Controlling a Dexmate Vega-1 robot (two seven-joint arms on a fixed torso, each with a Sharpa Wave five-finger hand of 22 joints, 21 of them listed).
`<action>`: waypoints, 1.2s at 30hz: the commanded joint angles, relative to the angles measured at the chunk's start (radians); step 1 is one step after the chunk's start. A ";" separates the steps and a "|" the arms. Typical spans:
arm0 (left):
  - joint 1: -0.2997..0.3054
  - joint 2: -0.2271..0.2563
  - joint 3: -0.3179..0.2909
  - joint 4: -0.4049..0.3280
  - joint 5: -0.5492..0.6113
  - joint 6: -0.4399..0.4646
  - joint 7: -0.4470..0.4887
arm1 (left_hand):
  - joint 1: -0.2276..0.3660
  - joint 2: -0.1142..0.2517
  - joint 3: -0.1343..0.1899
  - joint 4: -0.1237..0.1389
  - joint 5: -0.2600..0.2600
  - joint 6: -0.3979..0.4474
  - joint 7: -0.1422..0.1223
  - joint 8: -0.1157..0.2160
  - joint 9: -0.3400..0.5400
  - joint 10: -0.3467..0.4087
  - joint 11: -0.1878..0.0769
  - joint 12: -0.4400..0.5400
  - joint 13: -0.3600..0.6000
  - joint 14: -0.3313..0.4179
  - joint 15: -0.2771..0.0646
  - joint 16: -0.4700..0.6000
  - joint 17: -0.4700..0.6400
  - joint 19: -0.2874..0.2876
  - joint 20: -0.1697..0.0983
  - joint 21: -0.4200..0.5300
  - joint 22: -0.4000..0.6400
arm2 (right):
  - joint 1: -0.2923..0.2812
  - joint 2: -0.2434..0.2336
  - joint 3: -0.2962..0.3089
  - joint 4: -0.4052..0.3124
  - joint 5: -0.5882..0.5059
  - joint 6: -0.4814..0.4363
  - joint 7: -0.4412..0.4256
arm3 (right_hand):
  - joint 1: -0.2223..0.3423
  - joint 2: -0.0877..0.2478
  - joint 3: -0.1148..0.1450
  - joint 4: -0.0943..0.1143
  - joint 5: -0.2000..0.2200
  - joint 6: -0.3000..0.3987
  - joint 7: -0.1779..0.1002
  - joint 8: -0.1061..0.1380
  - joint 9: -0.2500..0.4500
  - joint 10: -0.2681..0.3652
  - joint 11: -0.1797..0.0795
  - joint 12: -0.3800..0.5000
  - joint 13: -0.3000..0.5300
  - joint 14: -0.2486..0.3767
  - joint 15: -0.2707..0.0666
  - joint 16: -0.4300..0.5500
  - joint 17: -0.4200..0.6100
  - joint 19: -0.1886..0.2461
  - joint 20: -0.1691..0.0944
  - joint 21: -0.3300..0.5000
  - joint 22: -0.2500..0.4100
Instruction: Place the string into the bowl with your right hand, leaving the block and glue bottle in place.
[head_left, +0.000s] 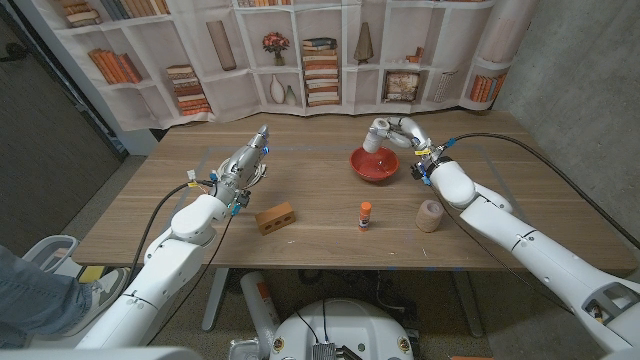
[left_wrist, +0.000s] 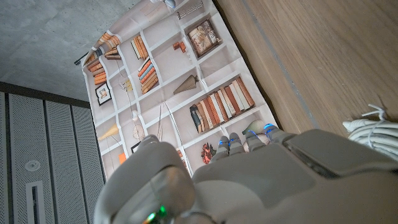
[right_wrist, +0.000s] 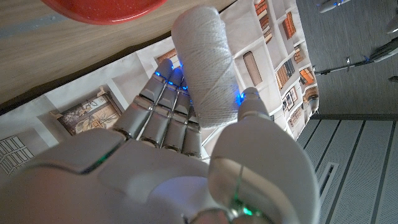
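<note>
From the head view, the right hand (head_left: 392, 131) sits in the upper middle-right of the frame, above the far rim of the red bowl (head_left: 374, 164), and the white spool of string (head_left: 376, 136) it grips is half covered by the fingers, so its lower end is hard to make out. The right wrist view is clearer: the string (right_wrist: 206, 68) stands between the fingers (right_wrist: 158, 115) and the thumb, wrapped thread plainly visible, with the bowl (right_wrist: 102, 9) cut off by the top edge of the frame. Whether the spool touches the bowl cannot be told.

The left hand (head_left: 245, 163) is in the left-centre of the head view, fingers stretched out together toward the backdrop, holding nothing; it does not touch the table (head_left: 300, 135). In its own wrist view the left hand (left_wrist: 249, 180) shows its palm side, the fingertips partly hidden behind the palm.

The head view also shows, in the lower middle, the brown block (head_left: 274, 217), the small glue bottle (head_left: 365, 214) standing upright, and a tan roll (head_left: 429, 215), all spaced apart along the near table.
</note>
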 joint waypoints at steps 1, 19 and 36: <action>0.011 0.000 -0.005 -0.007 0.001 0.001 0.005 | 0.006 0.009 -0.007 0.003 0.002 0.003 -0.002 -0.002 0.005 -0.004 -0.002 -0.003 0.003 -0.041 -0.003 -0.001 0.004 -0.108 -0.004 -0.002 0.004 | 0.009 0.008 -0.021 0.003 -0.027 -0.015 0.003 | 0.042 0.042 0.005 0.000 0.000 0.115 -0.107 -0.006 0.003 0.016 -0.003 -0.002 0.006 -0.005 -0.076 -0.005 0.003 -0.010 -0.071 -0.003 0.002; 0.013 -0.007 0.000 0.008 0.000 -0.008 0.005 | 0.009 0.011 -0.010 0.002 0.001 0.003 -0.002 -0.002 0.005 -0.005 -0.001 -0.003 0.003 -0.041 -0.003 -0.001 0.004 -0.108 -0.003 -0.002 0.004 | 0.019 0.006 -0.047 0.002 -0.075 -0.048 0.003 | 0.042 0.039 0.003 0.000 -0.005 0.116 -0.111 -0.014 0.003 0.011 -0.010 -0.013 0.006 -0.048 -0.069 -0.023 0.002 -0.043 -0.066 -0.019 0.001; 0.013 -0.006 -0.001 0.019 -0.004 -0.010 -0.001 | 0.011 0.014 -0.014 0.002 0.001 0.004 -0.003 -0.002 0.005 -0.003 -0.002 -0.002 0.003 -0.040 -0.003 -0.001 0.004 -0.109 -0.003 -0.002 0.004 | 0.030 0.011 -0.084 0.008 -0.152 -0.091 -0.019 | 0.043 0.034 0.002 -0.001 -0.007 0.107 -0.115 -0.025 0.003 0.004 -0.015 -0.024 0.007 -0.082 -0.063 -0.032 -0.001 -0.069 -0.059 -0.033 -0.001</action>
